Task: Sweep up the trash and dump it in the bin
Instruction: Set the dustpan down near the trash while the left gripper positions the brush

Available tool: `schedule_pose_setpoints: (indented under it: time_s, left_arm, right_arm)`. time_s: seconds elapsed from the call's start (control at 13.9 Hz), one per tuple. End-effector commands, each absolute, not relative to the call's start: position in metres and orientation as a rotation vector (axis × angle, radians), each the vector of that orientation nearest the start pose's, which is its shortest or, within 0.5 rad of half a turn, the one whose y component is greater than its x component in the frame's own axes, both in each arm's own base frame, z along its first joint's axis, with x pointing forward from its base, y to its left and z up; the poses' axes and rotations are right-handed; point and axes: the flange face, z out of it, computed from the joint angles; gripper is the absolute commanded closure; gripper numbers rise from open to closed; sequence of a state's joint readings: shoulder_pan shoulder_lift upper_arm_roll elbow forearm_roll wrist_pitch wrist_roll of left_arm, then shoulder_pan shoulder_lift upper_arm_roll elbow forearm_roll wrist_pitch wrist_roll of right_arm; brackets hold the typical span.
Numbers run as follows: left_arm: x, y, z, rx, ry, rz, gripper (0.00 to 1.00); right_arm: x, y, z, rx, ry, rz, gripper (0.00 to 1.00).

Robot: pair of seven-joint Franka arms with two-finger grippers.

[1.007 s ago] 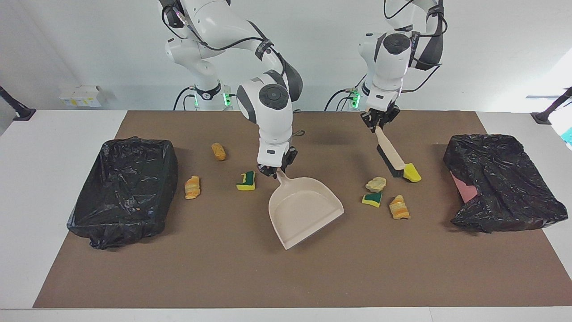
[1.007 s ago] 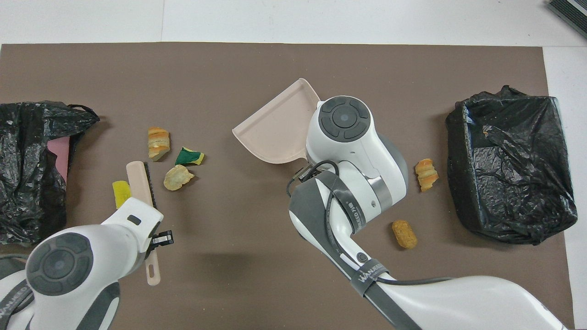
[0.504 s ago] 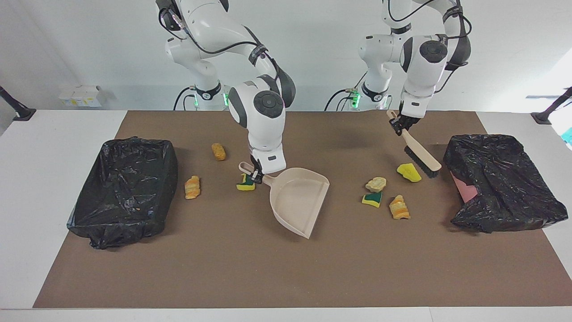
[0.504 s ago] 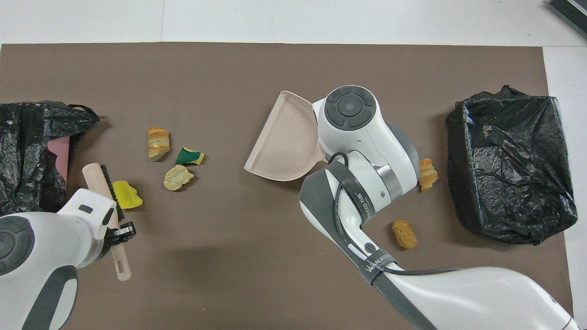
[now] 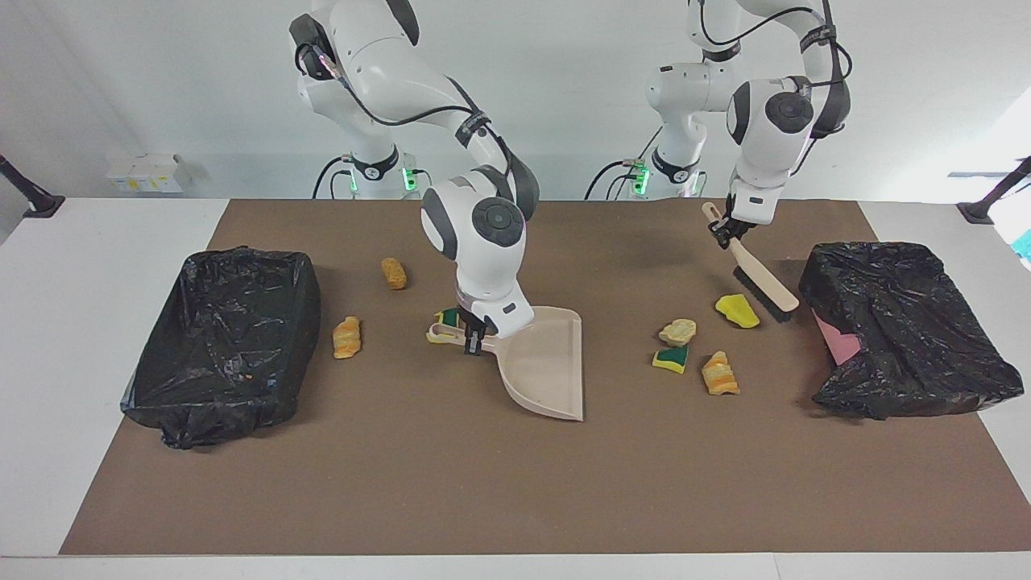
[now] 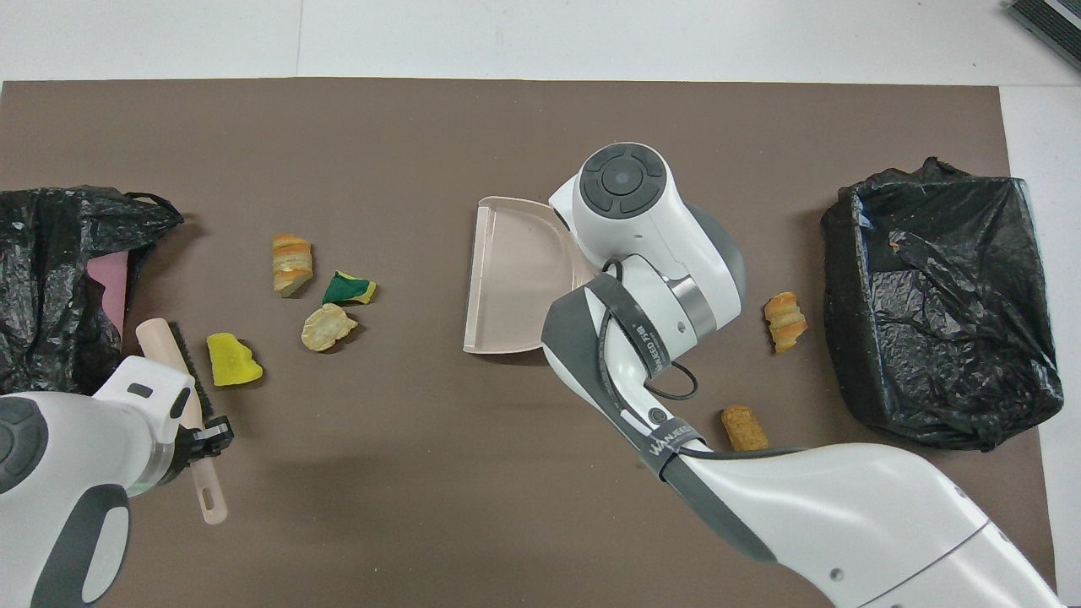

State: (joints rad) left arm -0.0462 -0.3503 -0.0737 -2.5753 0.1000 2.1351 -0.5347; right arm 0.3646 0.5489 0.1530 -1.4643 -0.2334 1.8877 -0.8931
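The trash lies scattered on the brown mat (image 5: 451, 483) that covers the tabletop. Toward the left arm's end sit four scraps close together: a plain yellow sponge piece (image 5: 736, 311) just beside the brush (image 5: 763, 278) bristles, a pale lump (image 5: 677, 330), a green-backed sponge piece (image 5: 670, 358) and a striped orange bread lump (image 5: 719, 374). Toward the right arm's end lie a second striped bread lump (image 5: 347, 337) and a tan lump (image 5: 394, 273) closer to the robots. Another green-backed sponge piece (image 5: 445, 319) is mostly hidden at the dustpan's handle.

The beige dustpan (image 5: 548, 362) is held above the mat near the middle, its open mouth turned toward the left arm's end. The right claw (image 5: 474, 337) is clamped tight on its handle. The left claw (image 5: 722, 233) grips the brush handle, with the brush slanting down to the mat.

An open bin lined with black plastic (image 5: 229, 338) stands at the right arm's end of the mat. A second black-bagged bin (image 5: 902, 330), tipped, with pink showing, sits at the left arm's end.
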Motion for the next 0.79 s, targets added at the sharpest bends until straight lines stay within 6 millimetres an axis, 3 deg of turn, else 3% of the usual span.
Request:
schedule_pose_setpoints:
  time_s: [0.0, 0.14, 0.43, 0.72]
  left_arm:
    - [0.416, -0.055, 0.341, -2.985, -0.492, 0.059, 1.0]
    - [0.429, -0.067, 0.33, -3.024, -0.486, 0.021, 1.0]
    - [0.462, -0.118, 0.338, -3.148, -0.302, -0.027, 1.0]
    - [0.477, -0.119, 0.348, -3.162, -0.173, -0.028, 1.0]
  right_arm:
    - [0.616, 0.326, 0.354, -2.338, -2.288, 0.261, 1.0]
    - [0.609, 0.336, 0.355, -2.32, -2.318, 0.267, 1.0]
    - [0.598, 0.344, 0.352, -2.29, -2.347, 0.317, 1.0]
    - [0.596, 0.344, 0.349, -2.288, -2.346, 0.327, 1.0]
